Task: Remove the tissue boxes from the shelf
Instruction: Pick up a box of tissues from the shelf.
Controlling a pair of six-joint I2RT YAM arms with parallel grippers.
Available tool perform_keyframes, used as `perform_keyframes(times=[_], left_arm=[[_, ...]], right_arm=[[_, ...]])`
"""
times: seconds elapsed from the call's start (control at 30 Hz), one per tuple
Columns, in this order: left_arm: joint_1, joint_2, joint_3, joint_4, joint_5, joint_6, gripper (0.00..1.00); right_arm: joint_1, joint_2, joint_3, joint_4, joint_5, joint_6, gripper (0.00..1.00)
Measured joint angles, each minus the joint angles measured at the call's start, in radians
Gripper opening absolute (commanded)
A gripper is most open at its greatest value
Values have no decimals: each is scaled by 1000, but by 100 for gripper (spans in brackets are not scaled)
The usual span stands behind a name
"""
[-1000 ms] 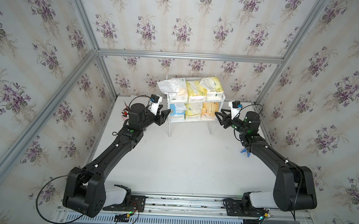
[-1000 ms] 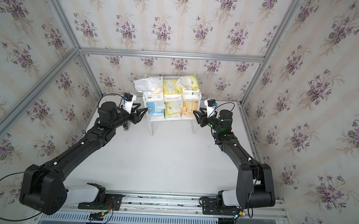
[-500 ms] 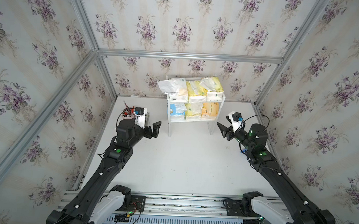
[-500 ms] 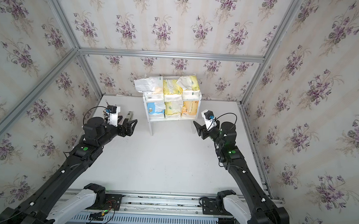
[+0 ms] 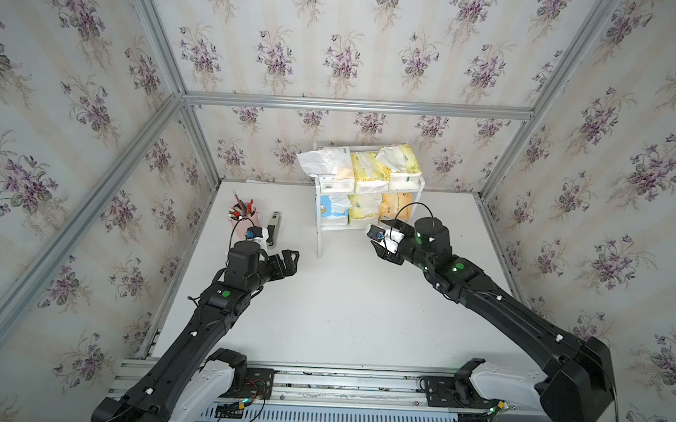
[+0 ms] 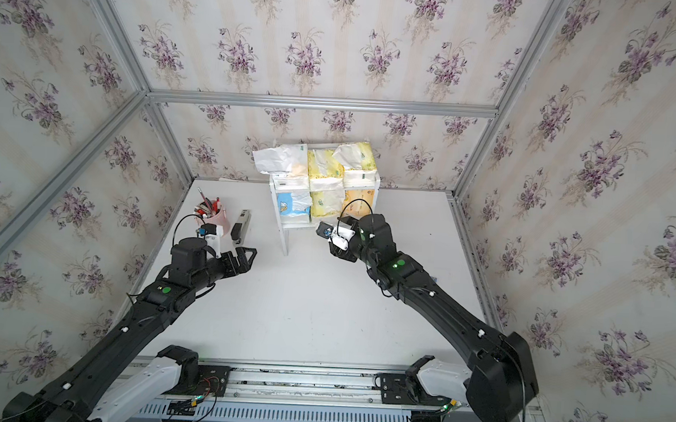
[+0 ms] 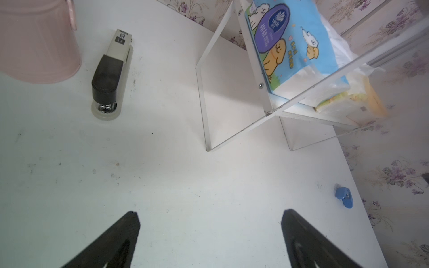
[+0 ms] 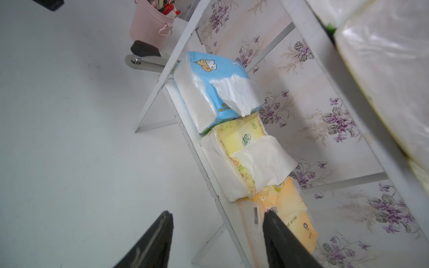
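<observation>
My right gripper half-open, empty, at shelf front | left gripper wide, empty | I'll square on orange pack, pinch gently.

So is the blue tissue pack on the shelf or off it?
On it: the soft blue-and-white plastic tissue pack sits on the lower board of the white shelf.

Lighting entry: I am seeing bright, even light; soft shadows are lying under the shelf; both top views are bending at edges; wrist-view fingers are blurring.
</observation>
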State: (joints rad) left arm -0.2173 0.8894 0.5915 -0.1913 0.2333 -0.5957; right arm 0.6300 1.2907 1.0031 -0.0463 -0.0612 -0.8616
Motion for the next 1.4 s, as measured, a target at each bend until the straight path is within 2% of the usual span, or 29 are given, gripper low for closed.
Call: perform_keyframes(times=[0.3,0.53,0.7,0.87,1.07,1.13,1.4], left_arm=[[0,57,11,2,2,-24,99],[1,84,25,1,1,-19,99],[0,94,30,1,-2,-16,99],[0,96,34,0,-3,-13,99],[0,96,55,-15,-11,2,99],[0,92,64,-15,-18,8,99],[0,52,69,-27,-20,21,99]], right_arm=[[59,228,203,-89,79,-219,60],[64,378,356,-146,162,-297,51],[64,443,404,-179,204,-327,42],[65,478,415,-185,236,-345,30],[68,479,395,-154,271,-350,8],[68,471,387,-144,281,-346,4],[68,410,354,-119,283,-315,0]])
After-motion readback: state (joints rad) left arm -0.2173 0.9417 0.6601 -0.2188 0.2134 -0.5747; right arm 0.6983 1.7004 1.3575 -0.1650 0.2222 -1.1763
